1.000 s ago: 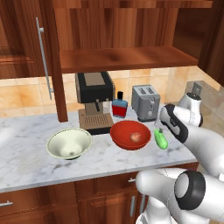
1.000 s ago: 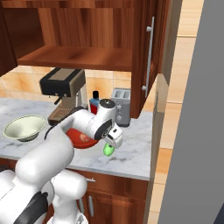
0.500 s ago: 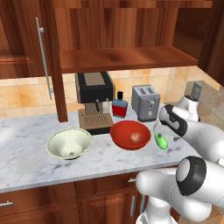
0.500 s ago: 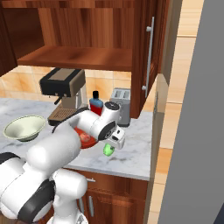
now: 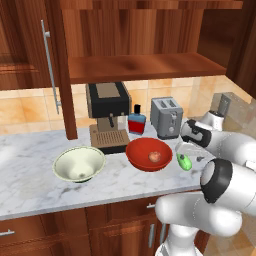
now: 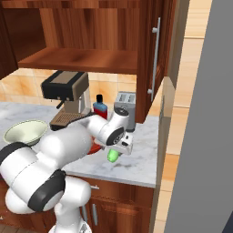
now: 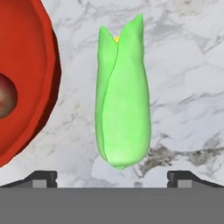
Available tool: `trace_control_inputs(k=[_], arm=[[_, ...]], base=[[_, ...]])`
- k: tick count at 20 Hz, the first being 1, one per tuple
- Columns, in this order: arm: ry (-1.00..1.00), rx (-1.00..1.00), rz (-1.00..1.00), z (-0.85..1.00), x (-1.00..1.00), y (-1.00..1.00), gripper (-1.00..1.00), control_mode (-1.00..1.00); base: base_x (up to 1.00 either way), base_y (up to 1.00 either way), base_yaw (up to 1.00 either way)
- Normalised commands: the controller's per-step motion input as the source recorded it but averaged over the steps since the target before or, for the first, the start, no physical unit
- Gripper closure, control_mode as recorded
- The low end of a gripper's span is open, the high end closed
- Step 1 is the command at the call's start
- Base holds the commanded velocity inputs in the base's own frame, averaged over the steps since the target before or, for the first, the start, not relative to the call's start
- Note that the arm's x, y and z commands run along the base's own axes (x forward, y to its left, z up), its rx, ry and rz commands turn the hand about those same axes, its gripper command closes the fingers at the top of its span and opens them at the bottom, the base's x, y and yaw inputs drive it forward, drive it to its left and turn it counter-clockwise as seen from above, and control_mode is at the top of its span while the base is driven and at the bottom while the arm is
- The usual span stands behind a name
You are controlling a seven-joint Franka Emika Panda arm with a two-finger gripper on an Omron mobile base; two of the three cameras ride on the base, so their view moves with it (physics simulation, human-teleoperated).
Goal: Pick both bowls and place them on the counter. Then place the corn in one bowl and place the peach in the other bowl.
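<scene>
Resting on veined marble counter [image 5: 30,175]: corn [image 7: 123,96], both bowls.

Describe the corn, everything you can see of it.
The corn is a small oblong wrapped in smooth bright green husk, with a speck of yellow at its split tip. It lies flat on the marble counter, just beside the red bowl without touching it, directly under the open gripper, which is not gripping it.
</scene>
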Motion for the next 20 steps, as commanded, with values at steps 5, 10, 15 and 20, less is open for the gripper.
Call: trace_control_inputs(k=[5,10,15,20], arm=[[0.00,0.00,0.10,-0.23,0.18,0.00,-1.00,-1.00],[0.00,0.00,0.07,-0.23,0.24,0.00,-1.00,-1.00],[0.00,0.00,0.06,-0.22,0.18,0.00,-1.00,-1.00],[0.00,0.00,0.03,-0.26,0.09,0.00,-1.00,-1.00]], base=[[0.00,0.00,0.00],[0.00,0.00,0.00],[0.00,0.00,0.00],[0.00,0.00,0.00]])
